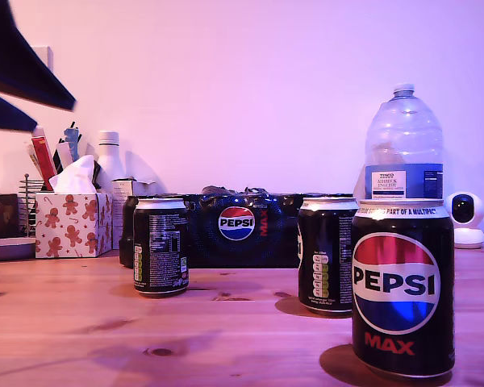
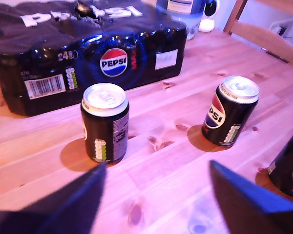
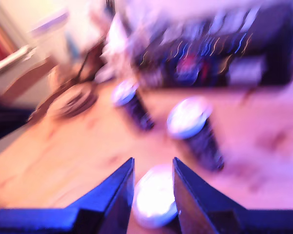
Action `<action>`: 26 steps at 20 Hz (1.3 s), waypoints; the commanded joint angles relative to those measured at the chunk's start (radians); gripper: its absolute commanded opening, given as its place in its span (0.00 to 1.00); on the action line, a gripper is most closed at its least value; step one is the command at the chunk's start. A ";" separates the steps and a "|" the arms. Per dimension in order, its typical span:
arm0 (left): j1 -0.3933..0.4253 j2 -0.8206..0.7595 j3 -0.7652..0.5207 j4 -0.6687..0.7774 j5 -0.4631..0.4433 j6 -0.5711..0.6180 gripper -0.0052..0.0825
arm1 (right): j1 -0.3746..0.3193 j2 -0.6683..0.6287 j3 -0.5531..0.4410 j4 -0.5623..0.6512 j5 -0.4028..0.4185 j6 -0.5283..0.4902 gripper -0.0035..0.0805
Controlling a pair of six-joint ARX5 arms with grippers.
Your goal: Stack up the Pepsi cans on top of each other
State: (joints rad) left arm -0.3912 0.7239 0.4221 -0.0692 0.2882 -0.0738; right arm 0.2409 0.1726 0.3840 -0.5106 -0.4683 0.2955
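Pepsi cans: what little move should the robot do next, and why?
Probably lower my second gripper straight down around the can beneath it. That blurred view shows its fingers open with the can's silver top between them, seemingly not gripped yet. The three Pepsi cans stand apart on the table, none stacked.

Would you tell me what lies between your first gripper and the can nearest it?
Only bare wooden table lies between my first gripper and the nearest Pepsi can, as the first wrist view shows.
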 commanded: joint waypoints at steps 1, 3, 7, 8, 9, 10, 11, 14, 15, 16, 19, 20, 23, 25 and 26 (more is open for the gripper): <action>-0.005 0.043 -0.017 0.026 0.007 0.023 0.81 | 0.020 0.015 -0.010 -0.009 -0.043 0.024 0.30; -0.004 0.089 -0.016 0.053 -0.001 0.026 0.81 | 0.033 0.019 -0.010 -0.025 -0.049 0.027 0.29; -0.005 0.114 -0.016 0.085 0.000 0.018 0.81 | 0.042 0.019 -0.010 -0.044 -0.057 0.027 0.29; -0.005 0.114 -0.016 0.089 -0.001 0.023 0.81 | 0.042 0.020 -0.010 -0.048 -0.056 0.024 0.31; -0.004 0.114 -0.016 0.095 -0.002 0.023 0.81 | 0.042 0.023 -0.010 -0.047 -0.057 0.024 0.36; -0.004 0.114 -0.016 0.100 -0.002 0.023 0.81 | 0.043 0.027 -0.010 -0.047 -0.044 0.027 0.48; -0.004 0.114 -0.016 0.106 -0.002 0.023 0.81 | 0.043 0.034 -0.010 -0.036 -0.026 0.041 0.64; -0.005 0.127 -0.016 0.116 -0.001 0.056 0.81 | 0.050 0.068 -0.010 -0.016 0.008 0.074 0.98; -0.004 0.142 -0.016 0.124 -0.001 0.056 0.81 | 0.053 0.080 -0.010 -0.015 0.031 0.074 0.98; -0.004 0.159 -0.016 0.133 -0.001 0.057 0.81 | 0.053 0.096 -0.010 -0.018 0.035 0.103 0.98; -0.003 0.251 -0.017 0.212 0.000 0.065 0.81 | 0.055 0.142 -0.010 -0.030 0.064 0.142 0.98; -0.003 0.284 -0.017 0.252 0.003 0.076 0.81 | 0.058 0.155 -0.010 -0.033 0.075 0.121 0.98; 0.002 0.402 -0.017 0.384 0.003 0.086 0.81 | 0.093 0.182 -0.010 -0.016 0.076 0.097 0.98; 0.024 0.478 -0.017 0.440 0.002 0.087 0.81 | 0.140 0.202 -0.010 -0.017 0.085 0.098 0.98; 0.038 0.513 -0.017 0.463 0.003 0.094 0.81 | 0.166 0.211 -0.010 -0.018 0.091 0.099 0.98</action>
State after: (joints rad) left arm -0.3676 1.2102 0.4221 0.3771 0.2901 0.0105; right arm 0.3916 0.3706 0.3840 -0.5358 -0.3801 0.3954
